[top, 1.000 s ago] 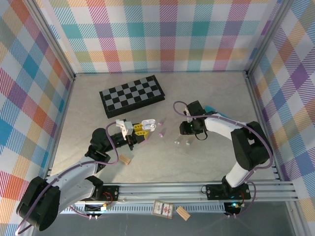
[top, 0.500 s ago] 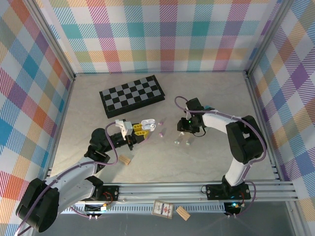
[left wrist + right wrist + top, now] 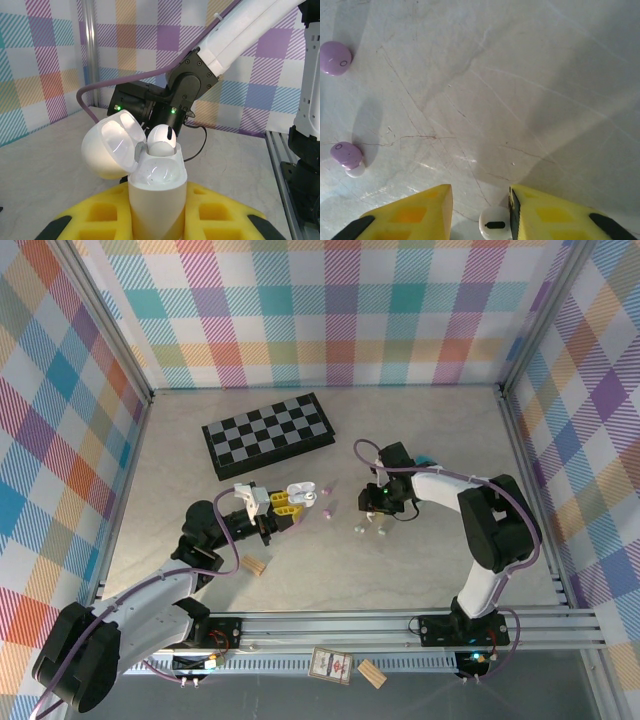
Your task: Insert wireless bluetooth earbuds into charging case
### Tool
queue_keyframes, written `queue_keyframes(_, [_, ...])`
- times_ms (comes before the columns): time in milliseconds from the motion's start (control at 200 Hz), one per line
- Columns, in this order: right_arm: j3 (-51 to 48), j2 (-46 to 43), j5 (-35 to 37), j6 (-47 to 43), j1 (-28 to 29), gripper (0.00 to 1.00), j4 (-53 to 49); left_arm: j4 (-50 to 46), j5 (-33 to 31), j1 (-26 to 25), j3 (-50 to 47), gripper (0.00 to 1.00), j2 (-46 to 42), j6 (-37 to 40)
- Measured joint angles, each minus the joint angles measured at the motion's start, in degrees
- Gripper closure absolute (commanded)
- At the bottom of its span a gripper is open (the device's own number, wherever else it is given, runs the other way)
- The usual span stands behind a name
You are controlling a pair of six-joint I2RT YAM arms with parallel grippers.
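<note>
Left hand [image 3: 157,222]: yellow fingers [image 3: 95,220] clamped on the white case [image 3: 157,197], which is held upright above the tabletop [image 3: 450,430]. The lid [image 3: 107,145] is swung open to one side. One seated bud [image 3: 161,140] stands up from the far well. The near well is glossy, and I cannot tell whether it is filled.

Right hand [image 3: 480,195]: low over the tabletop, fingers apart. A white bud [image 3: 496,225] lies on the surface between them, close against one finger with a gap to the other. It is not clamped.

Two purple buds lie loose on the tabletop, one [image 3: 335,57] farther from the right hand and one [image 3: 346,154] nearer, apart from each other. From above they sit between the two hands.

Top view: two pale buds [image 3: 360,529] at the right hand's tip, too small to tell which one lies between the fingers.

The chessboard [image 3: 268,432] is at the far left of the tabletop. The wooden block [image 3: 254,564] is beside the left arm.
</note>
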Motion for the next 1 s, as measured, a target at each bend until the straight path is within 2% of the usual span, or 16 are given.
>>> queue_keyframes(405, [-1.07,-1.05,-0.92,-2.67,0.0,0.6,-0.33,0.0,0.0,0.0,0.0,0.96,0.0,0.02])
queue_keyframes(680, [-2.34,-3.23,0.2,-4.48,0.0,0.54,-3.04,0.09,0.04,0.0,0.0,0.96,0.17,0.0])
queue_keyframes(805, [-1.18,-2.4,0.55,-5.49,-0.44,0.54,-3.17,0.09,0.04,0.0,0.0,0.96,0.28,0.0])
queue_keyframes(1000, [0.02,-1.07,0.35,-5.84,-0.94,0.6,-2.64,-0.37,0.0,0.0,0.0,0.96,-0.13,0.0])
